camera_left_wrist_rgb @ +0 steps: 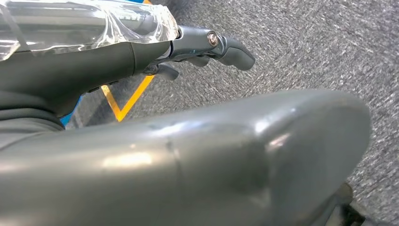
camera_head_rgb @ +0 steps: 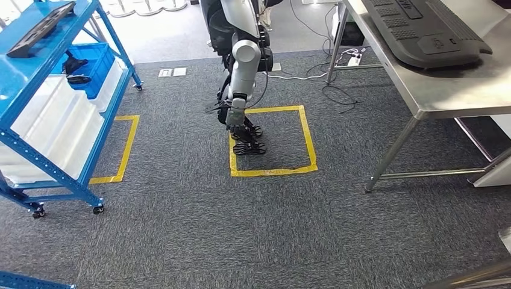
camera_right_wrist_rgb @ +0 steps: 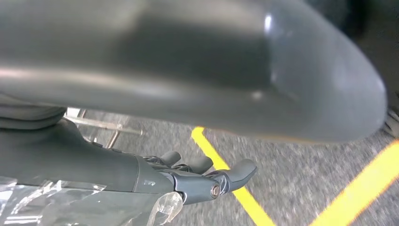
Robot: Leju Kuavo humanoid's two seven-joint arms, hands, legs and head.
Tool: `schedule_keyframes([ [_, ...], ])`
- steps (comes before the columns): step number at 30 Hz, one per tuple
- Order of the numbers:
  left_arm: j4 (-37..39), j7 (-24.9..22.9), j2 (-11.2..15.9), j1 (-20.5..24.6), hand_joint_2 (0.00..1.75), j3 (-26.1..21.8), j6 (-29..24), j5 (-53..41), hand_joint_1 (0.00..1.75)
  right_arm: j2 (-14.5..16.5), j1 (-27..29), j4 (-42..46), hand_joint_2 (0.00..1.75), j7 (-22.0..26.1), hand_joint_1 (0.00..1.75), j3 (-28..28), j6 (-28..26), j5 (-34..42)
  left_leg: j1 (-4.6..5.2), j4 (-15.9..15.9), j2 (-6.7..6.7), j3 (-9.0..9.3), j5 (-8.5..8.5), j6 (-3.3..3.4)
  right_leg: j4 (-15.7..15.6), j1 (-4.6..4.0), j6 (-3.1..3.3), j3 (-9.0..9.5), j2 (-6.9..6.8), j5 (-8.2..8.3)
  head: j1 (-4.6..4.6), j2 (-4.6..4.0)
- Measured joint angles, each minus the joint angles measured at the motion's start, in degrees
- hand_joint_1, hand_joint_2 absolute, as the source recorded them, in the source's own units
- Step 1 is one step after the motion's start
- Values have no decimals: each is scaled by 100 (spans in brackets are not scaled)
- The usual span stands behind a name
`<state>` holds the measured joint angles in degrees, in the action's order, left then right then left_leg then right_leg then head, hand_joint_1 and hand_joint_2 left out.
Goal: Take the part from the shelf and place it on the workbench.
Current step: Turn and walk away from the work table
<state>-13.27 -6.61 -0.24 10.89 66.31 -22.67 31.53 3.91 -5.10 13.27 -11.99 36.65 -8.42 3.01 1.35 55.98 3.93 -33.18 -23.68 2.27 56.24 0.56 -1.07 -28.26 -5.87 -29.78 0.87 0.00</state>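
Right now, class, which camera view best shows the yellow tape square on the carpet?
The head view: the whole yellow tape square lies around the robot's feet. Each wrist view catches short yellow strips on carpet.

A robotics test lab or workshop: grey carpet tiles (camera_head_rgb: 181, 241) marked with yellow tape squares (camera_head_rgb: 272, 141), a blue wheeled shelf (camera_head_rgb: 54, 108) with bins at nine o'clock, a steel table (camera_head_rgb: 458, 90) at two o'clock, loose cables (camera_head_rgb: 325, 78) at twelve.
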Motion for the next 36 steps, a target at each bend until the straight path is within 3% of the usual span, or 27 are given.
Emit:
schedule_keyframes([
  [2,0,-1,10,1,0,9,0,-3,0,3,-18,2,0,1,0,1,2,2,10,-49,-118,7,7,36,-22,3,-53,33,-74,-28,-1,0],
  [4,0,-1,19,-11,0,26,-3,-3,0,1,-35,4,0,5,0,2,3,8,-33,-137,-244,67,49,77,108,15,-95,12,108,-141,-4,1],
  [6,0,8,22,6,0,40,-17,5,0,-5,-32,4,0,21,0,3,-4,27,-75,-187,-361,118,72,110,636,28,-119,-223,425,-434,-19,1],
  [8,0,41,15,27,0,44,-59,49,0,-14,-22,4,0,57,0,5,-39,57,-88,-185,-510,128,65,126,1383,40,-152,-637,542,-715,-34,0],
  [9,0,67,9,25,0,44,-85,77,0,-20,-17,4,0,75,0,6,-63,69,-96,-184,-595,134,60,123,1569,49,-171,-771,551,-718,-34,0],
  [10,0,92,2,16,0,44,-112,110,0,-29,-13,4,0,93,0,7,-89,85,-112,-179,-691,143,53,112,1572,61,-191,-824,558,-614,-36,0],
  [11,0,109,1,1,0,44,-132,139,0,-39,-11,3,0,104,0,7,-111,107,-135,-168,-783,156,41,89,1288,82,-215,-732,585,-389,-36,0],
  [13,0,119,2,-19,0,43,-152,198,0,-61,-4,3,0,118,0,7,-139,173,-171,-104,-958,154,-5,9,494,143,-278,-412,807,38,-41,-1],
  [15,0,116,7,-30,0,41,-155,249,0,-74,-1,2,0,120,0,7,-141,222,-174,-44,-1089,116,-42,-64,111,168,-255,-253,966,171,-44,-1],
  [17,0,109,9,-59,0,40,-139,271,0,-87,-2,1,0,101,0,7,-122,239,-188,-45,-1184,91,-40,-107,110,142,-146,-248,868,159,-46,0],
  [19,0,102,8,-105,0,40,-110,272,0,-102,6,0,0,87,0,6,-98,245,-202,82,-1031,34,-111,-138,103,122,-62,-230,744,162,-42,0],
  [20,0,99,6,-118,0,40,-98,272,0,-107,17,0,0,94,0,5,-91,255,-201,307,-871,-71,-231,-151,99,113,-31,-225,679,161,-36,0],
  [22,0,109,3,-124,0,40,-84,286,0,-115,49,0,0,122,0,4,-87,292,-192,1077,-566,-451,-591,-168,97,72,11,-220,536,144,-22,0],
  [24,0,125,2,-157,0,40,-83,305,0,-121,72,-1,0,125,0,4,-81,324,-188,1707,-490,-779,-792,-151,98,30,42,-212,374,118,-20,0],
  [25,0,123,2,-188,0,40,-84,305,0,-124,76,-2,0,107,0,4,-76,341,-179,1725,-482,-794,-745,-125,98,13,54,-201,300,103,-20,0],
  [26,0,112,2,-222,0,40,-86,303,0,-125,77,-2,0,84,0,4,-70,360,-159,1515,-460,-693,-607,-88,98,0,63,-181,230,85,-20,0],
  [27,0,98,2,-253,0,40,-94,301,0,-125,76,-2,0,56,0,4,-64,386,-117,1103,-371,-482,-406,-32,97,-7,67,-151,163,64,-20,0],
  [29,0,88,5,-286,0,36,-132,337,0,-125,76,-2,0,10,0,4,-55,422,6,323,-66,-83,-143,74,89,-19,49,-88,41,18,-21,0],
  [30,0,101,7,-294,0,29,-154,361,0,-125,72,-2,0,-16,0,4,-54,441,59,102,39,21,-94,109,82,-21,29,-64,-23,-4,-22,0],
  [31,0,117,8,-303,0,19,-172,383,0,-125,67,-2,0,-42,0,4,-50,452,91,33,62,44,-106,123,70,-21,6,-45,-82,-20,-23,0],
  [33,0,152,8,-339,0,-11,-190,410,0,-127,44,-1,0,-84,0,4,-35,448,78,-42,-87,76,-73,133,52,-11,-45,7,-149,-55,-22,0],
  [34,0,171,6,-357,0,-28,-202,429,0,-130,38,-1,0,-93,0,5,-26,437,50,-96,-161,115,-46,140,99,-7,-71,11,-43,-98,-24,-1],
  [36,0,207,0,-360,0,-57,-223,466,0,-137,47,-1,0,-97,0,5,-18,432,-16,-179,-313,186,4,156,515,1,-117,-164,318,-329,-34,-1],
])
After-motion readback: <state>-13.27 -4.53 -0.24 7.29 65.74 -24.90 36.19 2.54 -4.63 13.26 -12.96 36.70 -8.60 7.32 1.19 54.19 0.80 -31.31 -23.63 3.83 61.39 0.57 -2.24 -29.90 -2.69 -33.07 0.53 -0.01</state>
